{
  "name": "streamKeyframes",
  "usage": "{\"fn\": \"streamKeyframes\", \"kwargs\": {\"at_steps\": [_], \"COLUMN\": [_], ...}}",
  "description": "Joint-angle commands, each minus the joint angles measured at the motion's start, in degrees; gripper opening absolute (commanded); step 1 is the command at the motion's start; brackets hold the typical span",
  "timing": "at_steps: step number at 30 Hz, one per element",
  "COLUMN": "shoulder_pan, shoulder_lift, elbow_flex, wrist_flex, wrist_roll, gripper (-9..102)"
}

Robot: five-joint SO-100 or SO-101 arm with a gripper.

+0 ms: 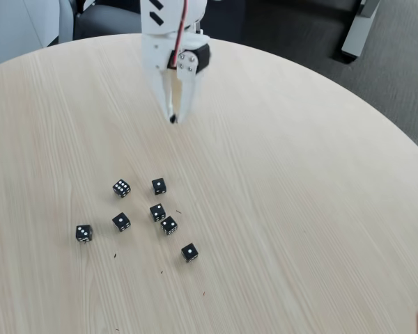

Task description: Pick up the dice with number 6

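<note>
Round desk (299, 209), pale wood grain, takes up most of the fixed view; dark floor beyond its far edge, w/ a grey chair or furniture part at top left. White arm comes in from top centre. Pincer (174, 118) points down over the desk's far half, tips nearly together — a narrow gap, w/ a dark speck at the tips, can't tell what. Seven small black dice sit in a loose cluster, lower left of centre, well apart from the pincer. The dice with number 6 (121, 188) is the top-left one of the cluster, its top face crowded w/ pips. Prob. light, hard, smooth-sided: likely to slip or flip if pinched off-centre. Best taken across two opposite flat sides, square-on. Neighbours stand clear enough for the tips.
</note>
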Motion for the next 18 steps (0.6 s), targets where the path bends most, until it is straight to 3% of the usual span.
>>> {"fn": "streamKeyframes", "kwargs": {"at_steps": [1,10,18], "shoulder_pan": [0.97,10.72,19.42], "shoulder_lift": [-9.93,-28.65,-36.74], "elbow_flex": [-10.20,-31.38,-35.07], "wrist_flex": [0.44,11.07,11.16], "wrist_roll": [6.68,12.74,8.70], "gripper": [5,12,17]}}
